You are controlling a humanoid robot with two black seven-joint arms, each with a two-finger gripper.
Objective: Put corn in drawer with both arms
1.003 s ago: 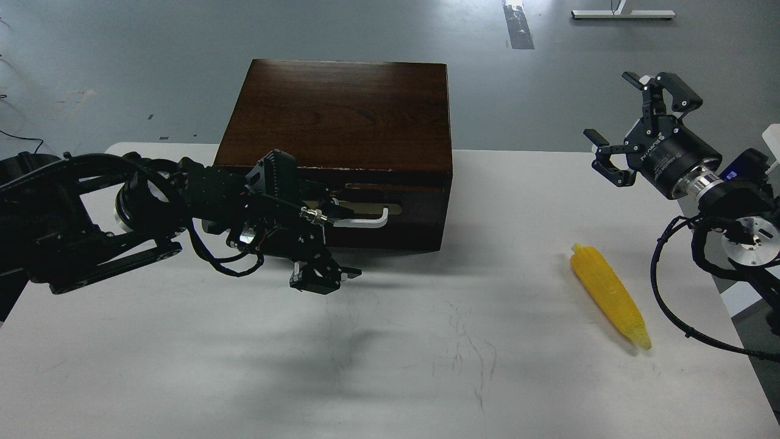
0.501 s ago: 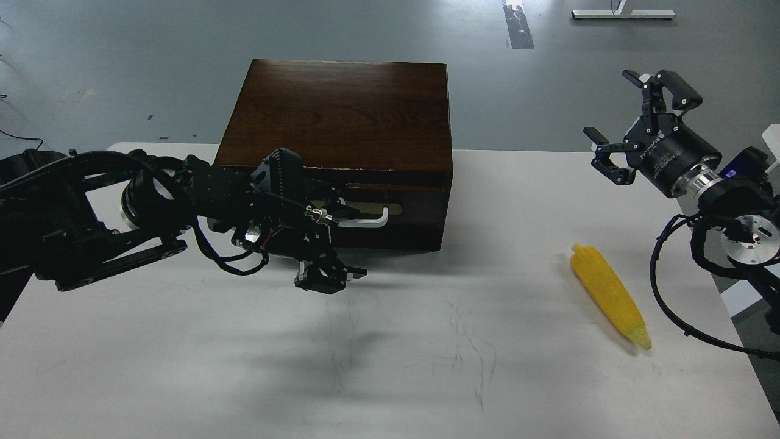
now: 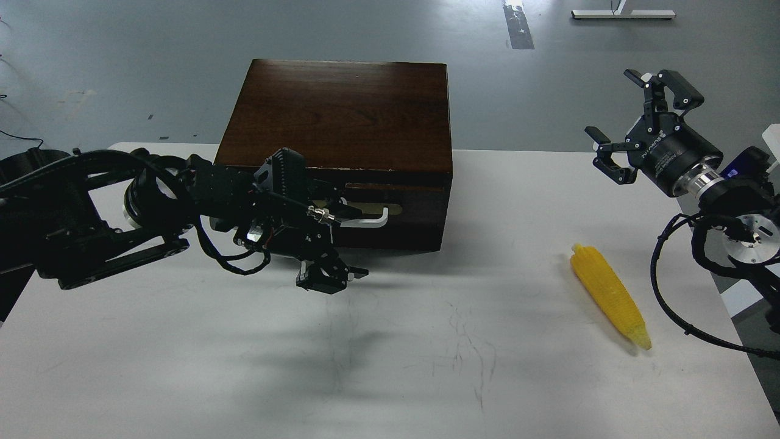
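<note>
The yellow corn (image 3: pixel 609 296) lies on the white table at the right, its pale tip pointing to the near right. The drawer (image 3: pixel 405 216) in the dark cabinet's front looks closed, and its white bar handle (image 3: pixel 373 220) shows at the middle. My left gripper (image 3: pixel 353 242) is open right at the handle's left end. One finger reaches in by the handle and the other hangs lower, well above the table. My right gripper (image 3: pixel 611 105) is open and empty, held high above the table's far right, well behind the corn.
The dark wooden cabinet (image 3: pixel 341 110) stands at the back middle of the white table (image 3: pixel 396 366). My left arm's bulk lies across the left of the table. Grey floor lies beyond the table's far edge.
My left gripper has crept a little to the right, closer along the drawer handle. The right gripper and the corn have hardly moved.
</note>
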